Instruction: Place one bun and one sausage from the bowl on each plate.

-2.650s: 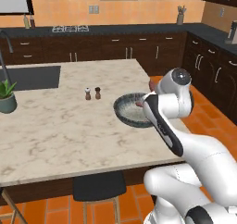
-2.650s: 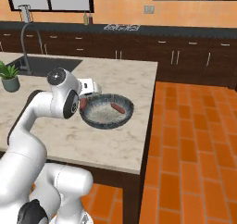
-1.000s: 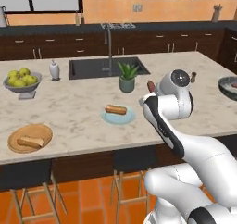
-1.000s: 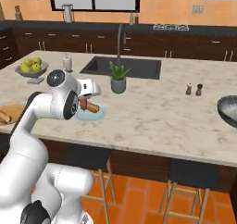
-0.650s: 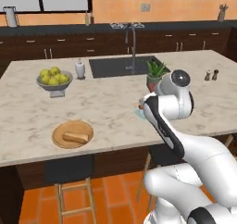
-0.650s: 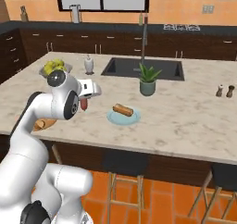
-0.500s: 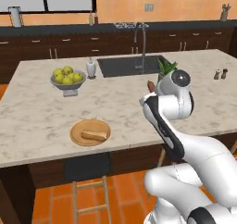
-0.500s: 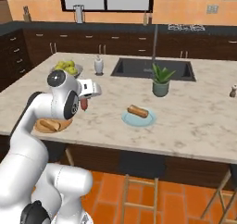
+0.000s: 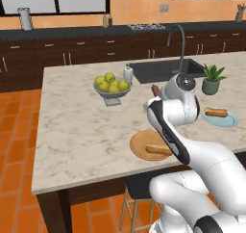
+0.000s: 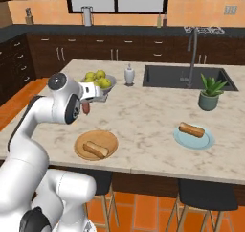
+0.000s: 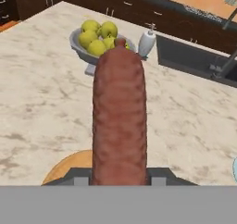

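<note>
I have the claw clamped on a reddish-brown sausage, which stands up lengthwise between the two fingers in the hand view and hangs as a short dark-red stub below the hand in the right base view. The claw is held in the air above the pale marbled tabletop, just near of the grey footed bowl of yellow-green fruit. Below it and a little nearer lies the round tan wooden plate with a raised rim, carrying one light-brown bun; the sausage is above the tabletop beside that plate, not touching it. Well to the right, near the front edge, sits the pale blue glossy plate with a bun on it; I cannot tell whether a sausage lies there too. Farther right stands a small green potted plant, beside the dark sink, and a small white bottle stands right of the fruit bowl.
</note>
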### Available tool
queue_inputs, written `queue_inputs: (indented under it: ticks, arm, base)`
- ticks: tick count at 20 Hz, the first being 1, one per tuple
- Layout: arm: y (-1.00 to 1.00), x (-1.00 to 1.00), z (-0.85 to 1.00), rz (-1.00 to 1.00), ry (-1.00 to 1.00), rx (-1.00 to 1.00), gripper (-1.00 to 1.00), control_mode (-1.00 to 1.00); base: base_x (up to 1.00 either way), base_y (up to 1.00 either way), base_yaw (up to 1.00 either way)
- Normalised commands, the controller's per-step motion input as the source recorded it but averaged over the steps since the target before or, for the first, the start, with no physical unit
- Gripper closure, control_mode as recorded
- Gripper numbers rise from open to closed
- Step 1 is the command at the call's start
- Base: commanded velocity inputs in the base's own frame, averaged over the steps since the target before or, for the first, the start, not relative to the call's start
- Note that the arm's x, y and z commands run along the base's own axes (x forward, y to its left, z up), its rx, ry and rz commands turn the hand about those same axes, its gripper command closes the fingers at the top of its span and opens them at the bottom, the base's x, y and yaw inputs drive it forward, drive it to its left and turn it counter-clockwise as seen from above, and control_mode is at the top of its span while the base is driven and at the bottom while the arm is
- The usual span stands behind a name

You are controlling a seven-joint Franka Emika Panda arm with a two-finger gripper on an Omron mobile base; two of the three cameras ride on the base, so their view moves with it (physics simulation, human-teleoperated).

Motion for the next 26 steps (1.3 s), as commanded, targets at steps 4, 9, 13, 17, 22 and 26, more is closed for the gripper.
queue_inputs:
  ticks: [4,9,13,17,22,26]
  arm:
    - [0.0,-0.11,-0.46,0.0,0.13,-0.06,1.0,-1.0]
    - [-0.25,0.38,-0.86,0.02,0.47,0.0,1.0,-1.0]
    - [-0.22,0.3,-1.0,0.22,0.63,-0.03,1.0,-1.0]
    - [0.02,0.16,-0.83,0.1,0.26,0.0,1.0,-1.0]
    - [0.07,0.25,-0.62,0.0,0.01,0.0,1.0,-1.0]
    - [0.04,0.04,-0.57,0.0,0.04,0.0,1.0,-1.0]
  base:
    - [0.0,0.0,0.0]
    - [0.0,0.0,0.0]
    - [0.0,0.0,0.0]
    - [0.0,0.0,0.0]
    - [0.0,0.0,0.0]
    - [0.0,0.0,0.0]
